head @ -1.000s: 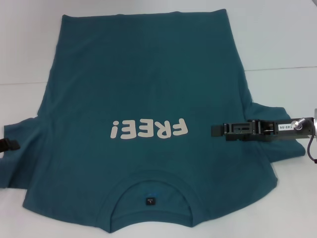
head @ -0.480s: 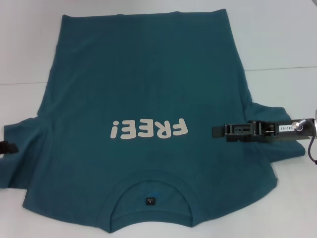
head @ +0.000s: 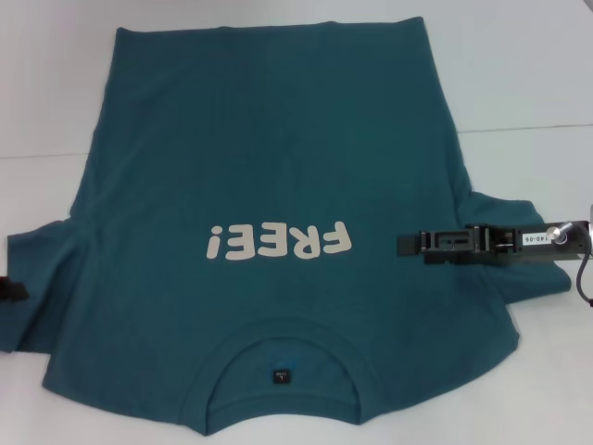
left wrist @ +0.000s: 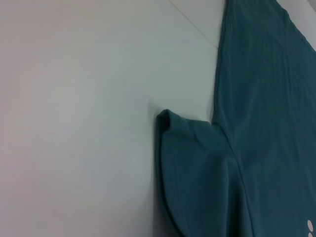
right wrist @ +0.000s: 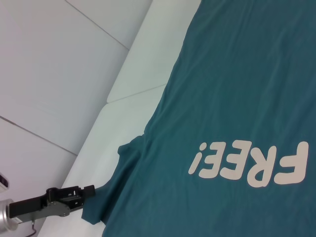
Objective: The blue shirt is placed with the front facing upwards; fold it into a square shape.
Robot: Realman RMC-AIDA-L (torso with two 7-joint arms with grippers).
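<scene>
The blue shirt lies flat and face up on the white table, with its white "FREE!" lettering across the chest and its collar at the near edge. Both short sleeves are spread out. My right gripper reaches in from the right, over the right sleeve, its tip near the armpit. My left gripper shows only as a dark tip at the picture's left edge, beside the left sleeve. In the right wrist view the left gripper sits at that sleeve's outer edge.
A seam runs across the white table behind the sleeves. Bare table surrounds the shirt on the far side and to both sides.
The left gripper has partly closed at the left edge, showing less of itself. The right gripper and the shirt have stayed put.
</scene>
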